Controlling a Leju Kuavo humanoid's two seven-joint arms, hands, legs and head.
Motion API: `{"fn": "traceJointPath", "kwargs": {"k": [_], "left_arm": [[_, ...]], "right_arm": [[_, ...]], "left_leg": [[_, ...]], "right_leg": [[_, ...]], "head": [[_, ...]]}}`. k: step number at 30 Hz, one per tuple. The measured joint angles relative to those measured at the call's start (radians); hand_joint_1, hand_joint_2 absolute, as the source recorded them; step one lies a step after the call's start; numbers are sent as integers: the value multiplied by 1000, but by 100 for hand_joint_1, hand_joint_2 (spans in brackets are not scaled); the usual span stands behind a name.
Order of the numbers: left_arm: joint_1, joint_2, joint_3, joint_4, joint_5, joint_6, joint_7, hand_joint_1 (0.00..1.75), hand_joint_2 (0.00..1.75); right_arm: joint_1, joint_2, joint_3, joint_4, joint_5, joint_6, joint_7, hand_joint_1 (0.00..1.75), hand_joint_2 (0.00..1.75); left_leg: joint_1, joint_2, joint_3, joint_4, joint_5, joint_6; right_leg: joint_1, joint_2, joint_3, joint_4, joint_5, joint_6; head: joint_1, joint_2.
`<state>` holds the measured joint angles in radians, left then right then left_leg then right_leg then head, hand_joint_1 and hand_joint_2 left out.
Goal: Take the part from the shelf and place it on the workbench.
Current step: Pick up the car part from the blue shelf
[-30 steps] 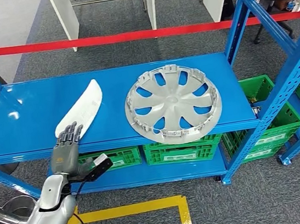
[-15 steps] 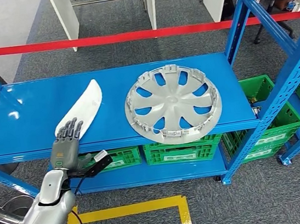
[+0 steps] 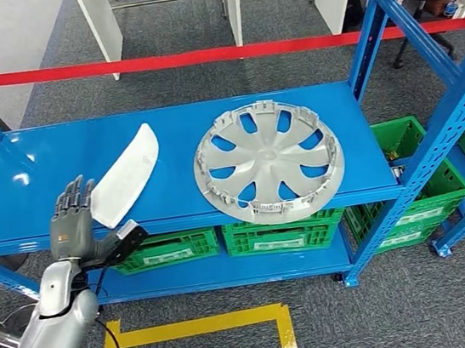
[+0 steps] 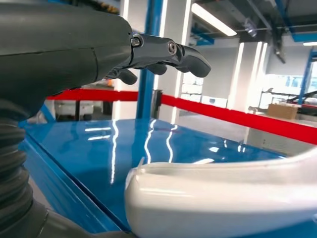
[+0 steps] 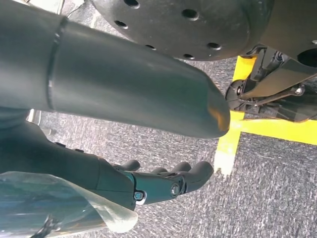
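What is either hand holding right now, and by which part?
Nothing. The left hand hovers open beside the near end of the white part on the shelf; the right hand hangs open, holding nothing.

The white part (image 3: 126,176) is lying flat on the top deck of the blue shelf (image 3: 48,164), a long, curved, glossy white plastic strip, wider at one end. In the head view it is running from 7 o'clock to 1 o'clock, sitting at 9 o'clock of the silver wheel cover (image 3: 268,161) and apart from it. Its near end is overhanging toward the shelf's front edge. In the left wrist view the part (image 4: 224,198) is showing a rounded, raised rim.
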<state>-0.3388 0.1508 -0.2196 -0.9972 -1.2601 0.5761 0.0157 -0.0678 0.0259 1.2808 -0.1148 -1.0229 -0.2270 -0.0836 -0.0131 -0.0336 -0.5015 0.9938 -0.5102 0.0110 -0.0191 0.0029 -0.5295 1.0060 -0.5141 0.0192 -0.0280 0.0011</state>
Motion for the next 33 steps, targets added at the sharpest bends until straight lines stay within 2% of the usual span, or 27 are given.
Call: {"fn": "traceJointPath", "kwargs": {"k": [15, 33], "left_arm": [[-1, -1, 51, 20, 49, -4, -29, 0, 175], [-53, -43, 10, 151, -28, -16, -32, 0, 175]], "right_arm": [[0, 0, 13, 2, -1, 1, 0, 0, 0], [-3, 0, 27, 2, -5, 4, 2, 0, 0]], "left_leg": [[0, 0, 0, 0, 0, 0], [0, 1, 0, 0, 0, 0]], "right_leg": [[0, 0, 0, 0, 0, 0], [0, 0, 0, 0, 0, 0]], "head": [[0, 0], [0, 0]]}}
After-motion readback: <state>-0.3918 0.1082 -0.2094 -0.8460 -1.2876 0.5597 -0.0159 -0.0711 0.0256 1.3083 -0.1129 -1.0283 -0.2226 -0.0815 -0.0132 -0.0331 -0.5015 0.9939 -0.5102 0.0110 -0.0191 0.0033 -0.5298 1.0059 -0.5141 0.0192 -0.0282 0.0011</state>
